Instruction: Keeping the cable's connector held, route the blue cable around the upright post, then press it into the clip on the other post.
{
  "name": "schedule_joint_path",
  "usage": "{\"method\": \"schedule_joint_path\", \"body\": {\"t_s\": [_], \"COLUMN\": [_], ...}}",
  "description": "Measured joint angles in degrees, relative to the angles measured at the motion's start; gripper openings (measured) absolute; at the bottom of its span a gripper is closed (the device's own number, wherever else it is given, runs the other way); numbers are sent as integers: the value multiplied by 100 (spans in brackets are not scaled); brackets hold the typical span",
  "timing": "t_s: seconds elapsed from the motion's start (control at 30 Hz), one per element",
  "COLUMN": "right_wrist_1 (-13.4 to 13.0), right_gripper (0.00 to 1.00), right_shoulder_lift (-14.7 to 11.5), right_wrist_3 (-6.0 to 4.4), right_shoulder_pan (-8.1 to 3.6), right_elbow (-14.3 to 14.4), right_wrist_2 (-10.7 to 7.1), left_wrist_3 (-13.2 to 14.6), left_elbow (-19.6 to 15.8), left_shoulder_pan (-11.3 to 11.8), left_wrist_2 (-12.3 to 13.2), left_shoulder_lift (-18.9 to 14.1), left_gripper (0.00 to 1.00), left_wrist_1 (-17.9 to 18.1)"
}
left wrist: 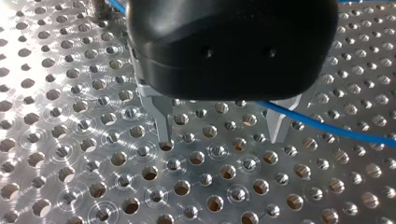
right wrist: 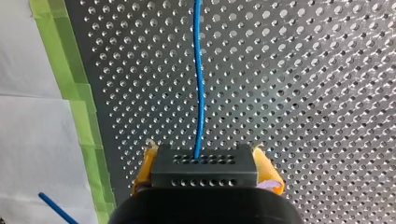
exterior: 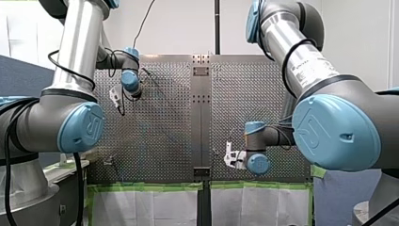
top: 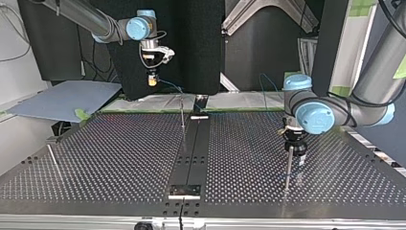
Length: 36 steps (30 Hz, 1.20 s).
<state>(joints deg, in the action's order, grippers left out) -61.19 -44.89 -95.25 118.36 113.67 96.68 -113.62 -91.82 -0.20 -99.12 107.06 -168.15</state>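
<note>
With the connector point(right wrist: 204, 169) clenched in the right end effector point(right wrist: 205, 161) and the left end effector point(left wrist: 219, 139) released beside the post point(top: 288, 167), routing is judged to require the blue cable point(right wrist: 200, 84) gripped next.

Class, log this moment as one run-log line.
right gripper: shut on dark grey connector block | thin blue cable: runs ahead over perforated metal table | left gripper: open, beside cable

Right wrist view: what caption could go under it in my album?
Yellow-padded jaws grip a dark connector, its blue cable running ahead over the holey table.
</note>
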Motion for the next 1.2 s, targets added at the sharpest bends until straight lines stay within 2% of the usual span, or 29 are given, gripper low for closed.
{"method": "schedule_joint_path", "body": {"t_s": [0.13, 0.27, 0.77, 1.03, 1.2], "right_wrist_1": [-76, -93, -96, -95, -89], "right_gripper": [0, 0, 0, 0, 0], "right_shoulder_lift": [43, 55, 62, 62, 62], "right_wrist_3": [-36, -42, -17, -13, -12], "right_shoulder_pan": [-34, -55, -62, -62, -62], "right_elbow": [1, 2, 4, 3, 3], "right_wrist_2": [-87, -130, -140, -140, -141], "left_wrist_3": [-90, -294, -1056, -1469, -1723], "left_elbow": [0, 0, 0, 0, -1], "left_shoulder_pan": [2, 14, 0, 0, 0], "left_wrist_2": [1, -17, 98, -179, -410], "left_shoulder_lift": [1, 0, -2, -31, -172], "left_gripper": [100, 100, 100, 100, 100], "left_wrist_1": [-6, -7, 70, -144, -111]}}
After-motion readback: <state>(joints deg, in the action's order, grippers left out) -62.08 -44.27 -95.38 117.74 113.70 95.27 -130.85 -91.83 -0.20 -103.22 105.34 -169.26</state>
